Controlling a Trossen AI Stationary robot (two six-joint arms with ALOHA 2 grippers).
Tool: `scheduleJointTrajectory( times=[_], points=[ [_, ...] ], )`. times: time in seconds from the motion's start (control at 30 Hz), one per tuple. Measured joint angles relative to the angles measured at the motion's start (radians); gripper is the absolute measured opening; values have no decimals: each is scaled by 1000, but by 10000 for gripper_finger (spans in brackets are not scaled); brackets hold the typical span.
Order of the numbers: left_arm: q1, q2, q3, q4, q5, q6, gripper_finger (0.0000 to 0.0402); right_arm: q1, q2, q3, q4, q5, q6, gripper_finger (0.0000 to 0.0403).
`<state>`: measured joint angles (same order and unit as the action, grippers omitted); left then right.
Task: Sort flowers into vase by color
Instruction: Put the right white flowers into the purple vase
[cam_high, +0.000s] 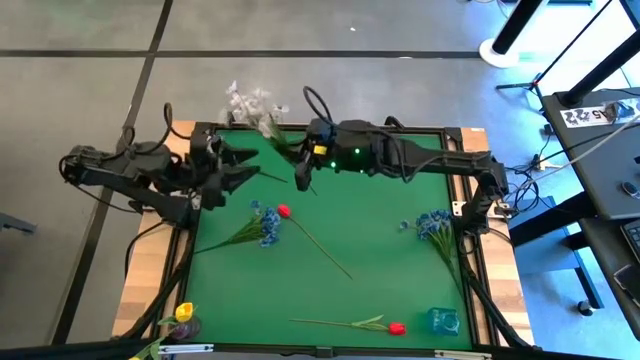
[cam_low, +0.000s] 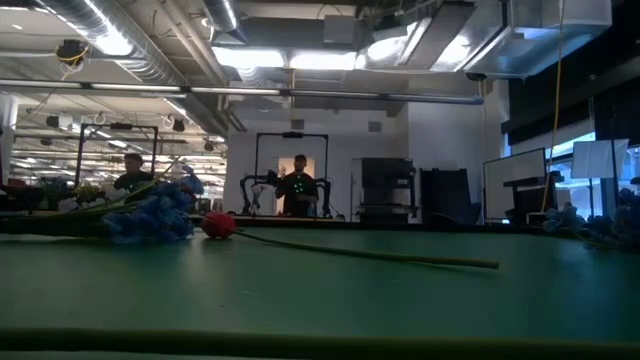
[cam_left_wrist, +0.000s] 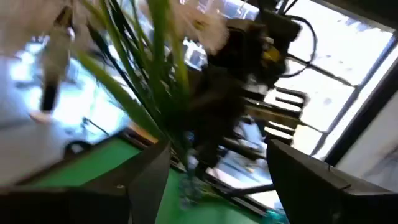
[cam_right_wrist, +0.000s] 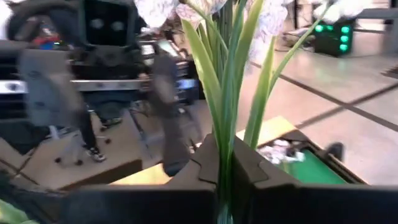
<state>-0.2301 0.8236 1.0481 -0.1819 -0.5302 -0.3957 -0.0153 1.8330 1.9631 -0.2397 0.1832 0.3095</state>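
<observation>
Right gripper (cam_high: 302, 168) holds the white spray (cam_high: 252, 103) near the far edge of the green mat (cam_high: 380, 230), fingers pinched on the green stems (cam_right_wrist: 227, 134); blossoms hang out past the mat's far-left corner. The grip sits low on the stems, likely so the heads stay free for dropping into a vase.

Left gripper (cam_high: 232, 170) is just beside it on the left, fingers spread wide and empty, stems in front of them: reads as a handover about to happen.

On the mat: blue cluster (cam_high: 265, 225) touching a red tulip (cam_high: 283, 211) mid-left; second blue cluster (cam_high: 432, 224) at right; another red tulip (cam_high: 396, 327) near edge. Yellow tulip (cam_high: 184, 312) at near-left corner.

Open room: mat centre is bare but for a red tulip's stem. The two arms crowd the far-left corner.
</observation>
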Motion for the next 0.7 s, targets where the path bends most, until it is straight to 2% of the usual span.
scheduleJointTrajectory(
  times=[0.1,0.2,0.4,0.5,0.7],
  points=[
    [21,16,0,59,50,79,262,42,-3,-1,63,-6,-21,8],
    [37,33,0,111,122,92,262,79,-8,1,83,-6,-46,15],
    [60,67,1,141,134,94,263,122,-5,-1,137,-39,-157,10],
    [58,74,2,160,200,139,263,122,-5,-1,126,-55,-201,9],
    [54,99,0,232,229,189,263,129,2,-1,87,-97,-236,38]
  ],
)
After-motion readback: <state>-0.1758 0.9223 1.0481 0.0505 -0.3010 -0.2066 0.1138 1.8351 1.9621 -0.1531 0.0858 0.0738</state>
